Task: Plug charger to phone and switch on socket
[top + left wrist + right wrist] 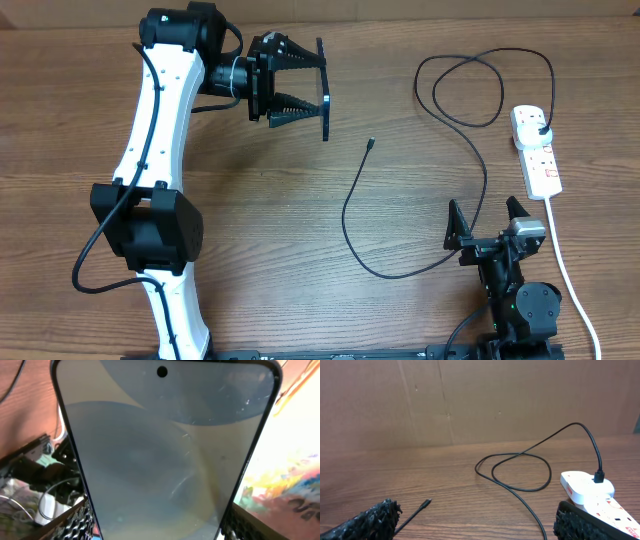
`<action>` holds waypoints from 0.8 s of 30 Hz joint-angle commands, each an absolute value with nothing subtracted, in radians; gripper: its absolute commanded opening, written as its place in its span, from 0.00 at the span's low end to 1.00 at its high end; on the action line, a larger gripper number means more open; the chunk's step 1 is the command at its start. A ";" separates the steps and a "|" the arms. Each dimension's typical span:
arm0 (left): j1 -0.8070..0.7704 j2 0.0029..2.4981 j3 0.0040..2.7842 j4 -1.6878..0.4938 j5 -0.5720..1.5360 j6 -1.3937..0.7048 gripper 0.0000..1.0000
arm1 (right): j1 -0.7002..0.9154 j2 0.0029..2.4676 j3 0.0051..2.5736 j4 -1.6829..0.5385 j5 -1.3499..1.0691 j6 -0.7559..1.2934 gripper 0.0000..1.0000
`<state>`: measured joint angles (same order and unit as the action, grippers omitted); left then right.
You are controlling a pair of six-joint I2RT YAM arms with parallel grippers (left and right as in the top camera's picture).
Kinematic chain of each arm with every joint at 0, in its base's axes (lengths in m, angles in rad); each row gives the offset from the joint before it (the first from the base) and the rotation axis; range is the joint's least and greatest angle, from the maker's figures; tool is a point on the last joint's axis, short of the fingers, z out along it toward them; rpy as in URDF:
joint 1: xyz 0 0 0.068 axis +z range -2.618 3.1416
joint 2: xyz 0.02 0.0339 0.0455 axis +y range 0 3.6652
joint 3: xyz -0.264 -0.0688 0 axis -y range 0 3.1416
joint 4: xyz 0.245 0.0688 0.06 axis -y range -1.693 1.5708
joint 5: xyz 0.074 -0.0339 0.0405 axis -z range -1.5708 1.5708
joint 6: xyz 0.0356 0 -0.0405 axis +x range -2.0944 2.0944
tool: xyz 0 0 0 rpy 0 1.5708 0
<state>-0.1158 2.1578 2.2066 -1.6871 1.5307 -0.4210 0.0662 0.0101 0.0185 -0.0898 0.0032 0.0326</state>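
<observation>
My left gripper (312, 85) is shut on the phone (326, 125) and holds it on edge above the table at the back left. In the left wrist view the phone's blue-grey screen (165, 450) fills the frame between the jaws (157, 527). The charger's black cable (470, 90) loops at the back right; its small tip (371, 143) lies free on the table and its black plug (541, 128) sits in the socket (540, 165). My right gripper (488, 225) is open and empty, low at the front right. The right wrist view shows the tip (425, 504), the socket (585, 490) and the open jaws (480, 530).
The socket's thick white cord (565, 265) runs toward the front right edge beside my right arm. The cable curves across the wooden table (260, 200) between the tip and my right gripper. A brown cardboard wall (470, 400) stands behind the table.
</observation>
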 commanded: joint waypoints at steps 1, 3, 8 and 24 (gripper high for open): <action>-0.110 2.119 2.230 -1.690 1.583 -0.522 0.62 | 0.065 0.003 0.008 -0.084 -0.002 0.029 1.00; -0.108 2.119 2.230 -1.690 1.583 -0.533 0.62 | 0.065 0.003 0.008 -0.084 -0.002 0.029 1.00; -0.105 2.119 2.230 -1.690 1.583 -0.566 0.62 | 0.065 0.003 0.008 -0.084 -0.002 0.029 1.00; -0.103 2.119 2.230 -1.690 1.582 -0.583 0.62 | 0.066 0.003 0.008 -0.039 -0.222 0.196 1.00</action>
<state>-0.1093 2.1578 2.2066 -1.6871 1.5311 -0.5713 0.0662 0.0101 0.0185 -0.0528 -0.0273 0.0525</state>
